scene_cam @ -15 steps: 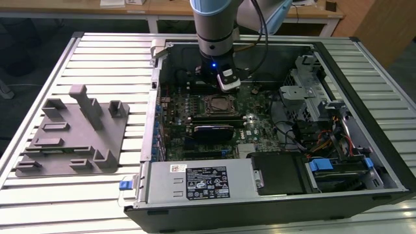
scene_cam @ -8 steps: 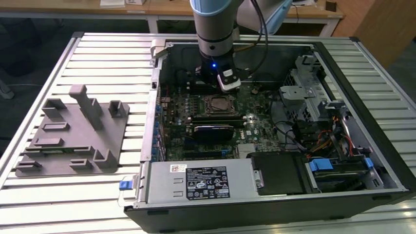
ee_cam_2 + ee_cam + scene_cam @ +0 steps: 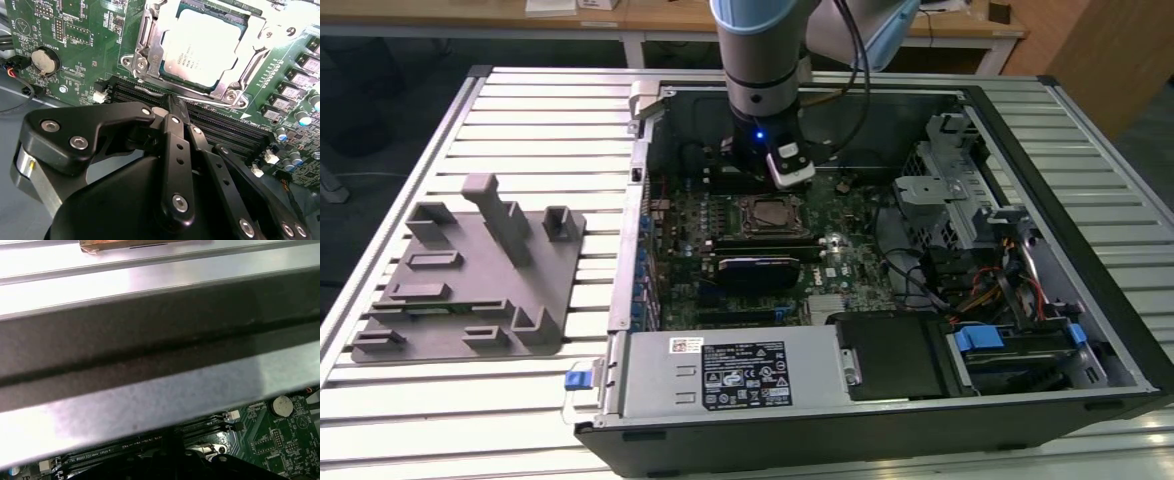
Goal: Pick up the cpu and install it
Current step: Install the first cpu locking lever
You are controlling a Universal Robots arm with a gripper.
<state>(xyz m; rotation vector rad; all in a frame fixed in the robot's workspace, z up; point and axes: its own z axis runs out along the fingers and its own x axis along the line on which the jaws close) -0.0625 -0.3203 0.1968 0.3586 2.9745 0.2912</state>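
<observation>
Just ahead of the gripper (image 3: pixel 172 107), in the second wrist view, the cpu (image 3: pixel 205 47) sits flat in the socket frame (image 3: pixel 145 60) on the motherboard (image 3: pixel 80 40); the silvery lid shows inside the metal frame, so we judge it already seated. The black fingers meet at a single tip over the memory slots (image 3: pixel 225 127), closed together with nothing between them. In the exterior view the gripper (image 3: pixel 781 172) hangs inside the open computer case (image 3: pixel 987 110), just beyond the socket (image 3: pixel 763 214).

Handling, as we judge it: the chip is light, rigid and thin, with a smooth lid that gives little grip; the underside and the socket contacts are fragile. Hold belongs on two opposite edges of the pale rim, never on the faces, and kept level.

Room: the frame walls stand close around the chip on all sides, so approach is from straight above. The memory slots lie directly under the fingertip. The case wall (image 3: pixel 150 340) looms close behind the gripper in the first wrist view. The drive cage (image 3: pixel 961 190) stands well apart to one side.
</observation>
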